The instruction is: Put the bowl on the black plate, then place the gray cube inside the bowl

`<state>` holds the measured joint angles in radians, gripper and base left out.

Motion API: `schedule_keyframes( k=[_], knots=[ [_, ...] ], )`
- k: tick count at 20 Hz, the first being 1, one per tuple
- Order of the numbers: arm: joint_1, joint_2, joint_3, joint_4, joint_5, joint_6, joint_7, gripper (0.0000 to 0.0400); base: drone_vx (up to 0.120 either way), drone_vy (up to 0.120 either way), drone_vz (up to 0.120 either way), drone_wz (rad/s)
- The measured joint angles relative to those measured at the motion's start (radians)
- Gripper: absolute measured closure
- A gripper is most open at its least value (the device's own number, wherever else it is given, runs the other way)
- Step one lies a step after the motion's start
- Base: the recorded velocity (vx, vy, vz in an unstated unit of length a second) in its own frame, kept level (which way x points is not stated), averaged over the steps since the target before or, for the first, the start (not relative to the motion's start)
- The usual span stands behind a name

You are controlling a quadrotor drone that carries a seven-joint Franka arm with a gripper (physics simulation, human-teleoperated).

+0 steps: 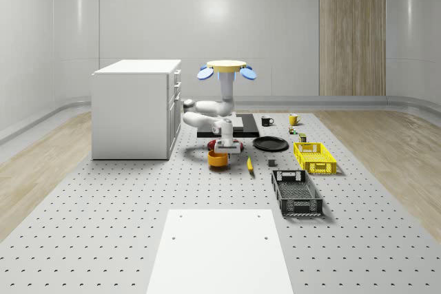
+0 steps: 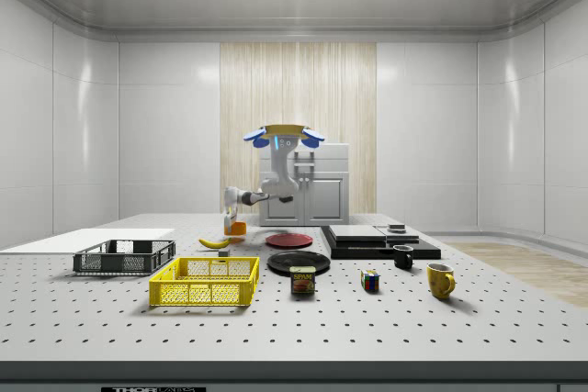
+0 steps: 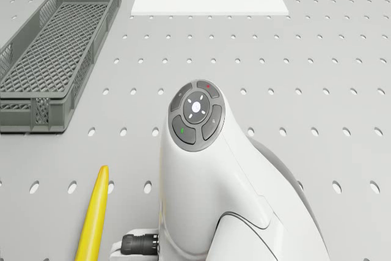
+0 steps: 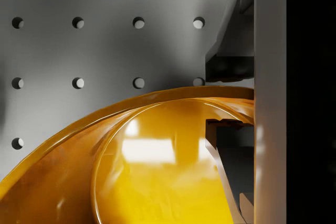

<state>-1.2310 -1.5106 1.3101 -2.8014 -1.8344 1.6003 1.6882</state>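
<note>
Over the perforated table (image 1: 103, 204), the drone (image 1: 227, 68) hovers beside the white cabinet (image 1: 134, 108), its arm reaching down. The gripper (image 1: 222, 148) is open around the orange bowl's (image 1: 217, 159) rim, one finger inside, one outside. The black plate (image 1: 270, 144) lies at the bowl's two o'clock in the whole-scene view, apart from it.

Side view: can (image 2: 303, 280) on table bears label reading "SPAM". Table's front edge reads "THORLABS".
</note>
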Motion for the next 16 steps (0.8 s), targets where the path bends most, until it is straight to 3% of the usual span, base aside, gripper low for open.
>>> schedule_keyframes(
  k=[4,16],
  knots=[
    [0.002,-0.003,0.028,-0.006,0.027,-0.007,0.001,0.0299,-0.08,0.08,0.11,0.0],
    [0.0,-0.017,0.049,-0.009,0.051,-0.002,0.004,0.03,-0.12,0.12,0.0,0.0]
  ],
)
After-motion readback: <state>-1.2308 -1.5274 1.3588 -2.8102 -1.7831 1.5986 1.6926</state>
